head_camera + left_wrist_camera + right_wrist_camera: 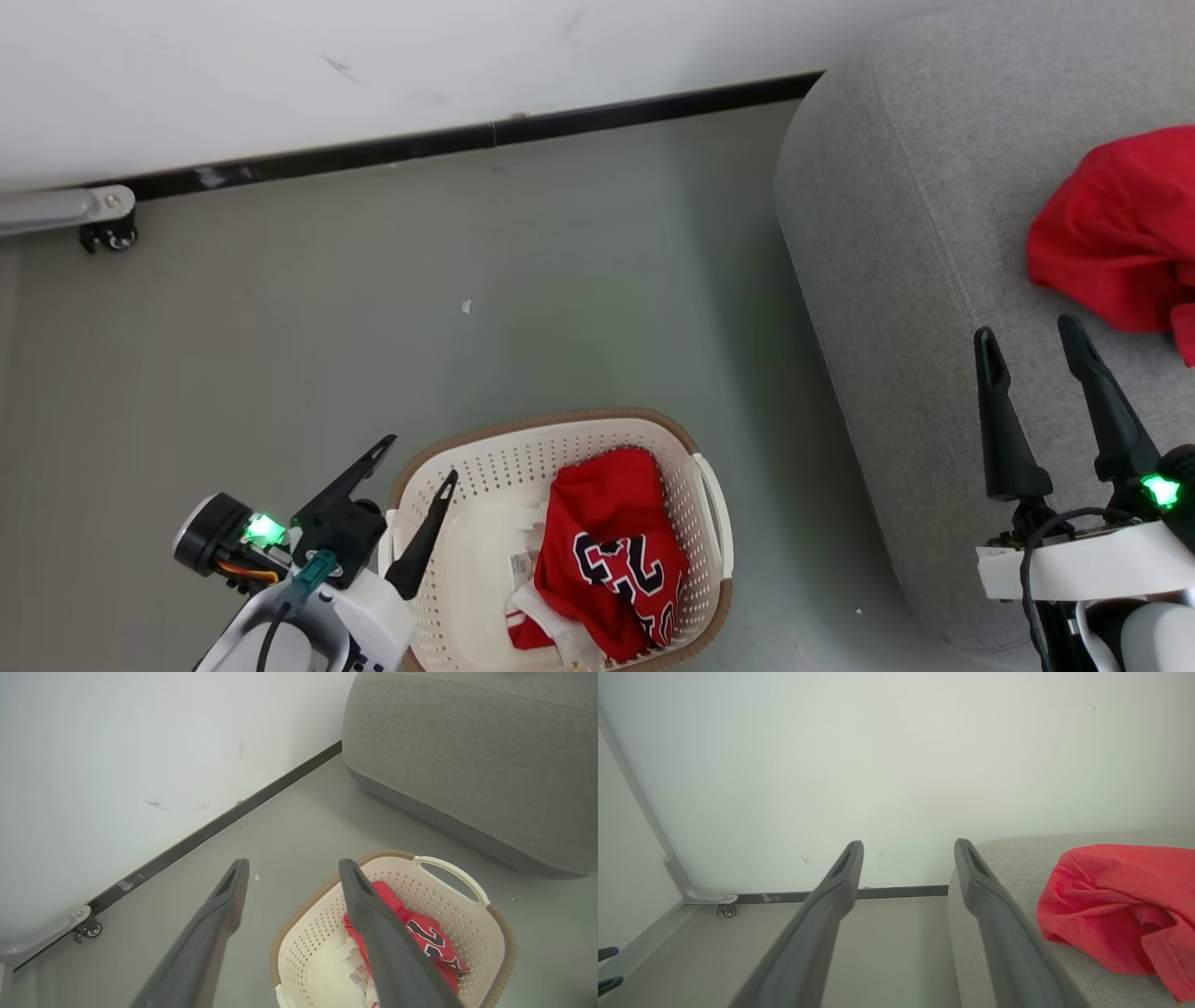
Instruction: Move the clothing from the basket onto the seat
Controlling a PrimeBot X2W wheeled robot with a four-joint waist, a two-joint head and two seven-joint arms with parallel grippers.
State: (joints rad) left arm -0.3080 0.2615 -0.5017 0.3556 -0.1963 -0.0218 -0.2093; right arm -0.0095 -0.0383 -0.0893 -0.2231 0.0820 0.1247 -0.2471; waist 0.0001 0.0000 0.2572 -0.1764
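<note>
A red jersey (611, 551) (420, 935) with a black-and-white 23 lies crumpled in the cream basket (485, 485) (486, 933) on the floor. A plain red garment (1116, 233) (1120, 905) rests on the grey seat (896, 243) (467, 746) (1017, 858). My left gripper (420, 457) (293, 870) hangs open and empty over the basket's left rim, one finger over the inside. My right gripper (1027, 331) (908, 851) stands open and empty above the seat's front part, left of the plain garment.
A white wall with a black skirting strip (467, 140) (196, 840) (896, 892) runs along the back. A grey metal leg on a caster (107, 229) (88, 928) (726, 910) sits at the far left. Grey floor (373, 308) stretches between the wall, basket and seat.
</note>
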